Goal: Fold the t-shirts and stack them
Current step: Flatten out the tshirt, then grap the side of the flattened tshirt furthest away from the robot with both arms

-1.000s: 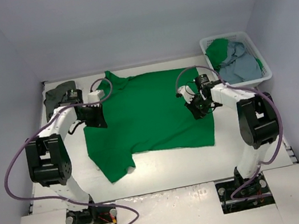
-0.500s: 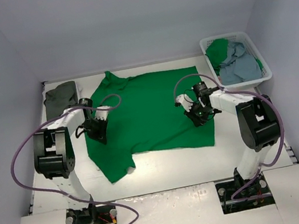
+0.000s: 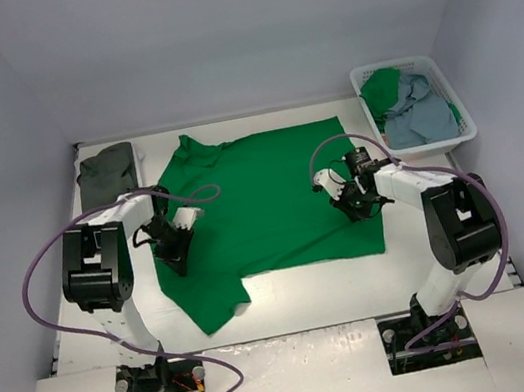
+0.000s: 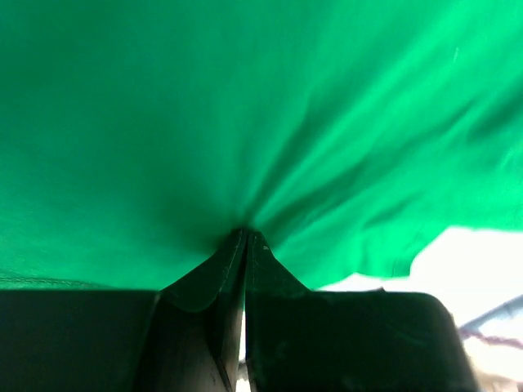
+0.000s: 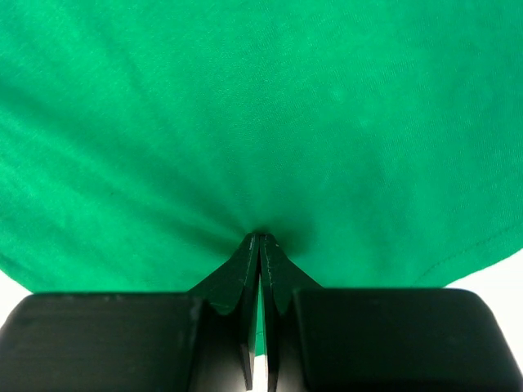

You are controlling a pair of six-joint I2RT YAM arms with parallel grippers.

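Observation:
A bright green t-shirt (image 3: 262,196) lies spread flat in the middle of the table and fills both wrist views (image 4: 245,98) (image 5: 261,98). My left gripper (image 3: 174,259) (image 4: 246,233) is shut, its tips pressed down on the shirt's left side, with creases fanning out from them. Over by the shirt's right edge my right gripper (image 3: 352,209) (image 5: 261,237) is also shut, tips down on the cloth. A dark grey t-shirt (image 3: 105,171) lies folded at the back left corner.
A white laundry basket (image 3: 471,131) stands at the back right, holding a green shirt (image 3: 383,88) and a light blue-grey shirt (image 3: 420,112). Grey walls close in the table on three sides. Purple cables loop off both arms.
Both grippers have come toward the near edge with tips on the cloth, and the green shirt has slid that way with them. Its lower left sleeve now lies nearer the front.

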